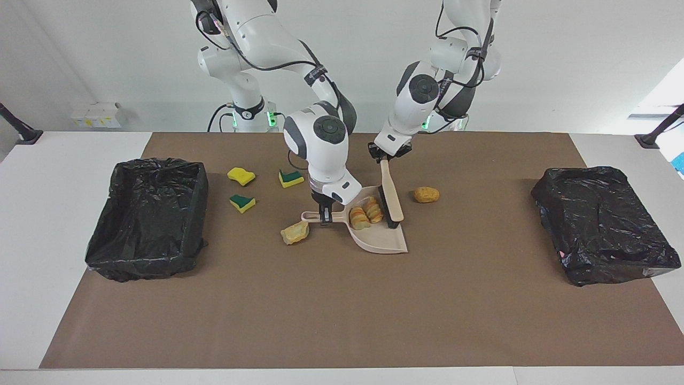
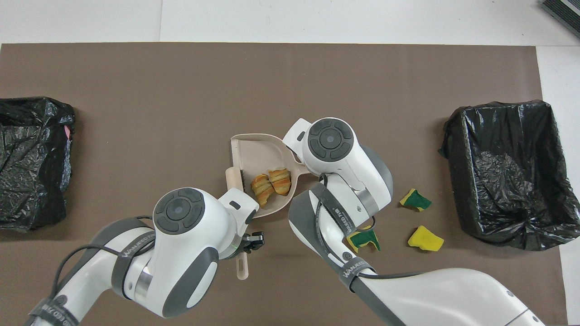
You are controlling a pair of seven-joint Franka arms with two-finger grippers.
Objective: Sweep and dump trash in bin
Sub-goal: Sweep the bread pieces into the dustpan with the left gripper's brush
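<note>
My right gripper [image 1: 325, 210] is shut on the handle of the beige dustpan [image 1: 380, 241], which rests on the mat. Two golden-brown bread lumps [image 1: 365, 214] lie in the pan, also in the overhead view [image 2: 271, 183]. My left gripper [image 1: 386, 155] is shut on the handle of the beige brush [image 1: 393, 199], whose dark bristles stand in the pan beside the lumps. One bread lump [image 1: 426, 194] lies on the mat toward the left arm's end. Another [image 1: 295, 232] lies beside the pan's handle. Three yellow-green sponges [image 1: 241, 175] [image 1: 242, 202] [image 1: 291, 178] lie toward the right arm's end.
A black-lined bin [image 1: 149, 214] stands at the right arm's end of the table, also in the overhead view [image 2: 503, 172]. A second black-lined bin [image 1: 604, 224] stands at the left arm's end. A brown mat [image 1: 342, 310] covers the table's middle.
</note>
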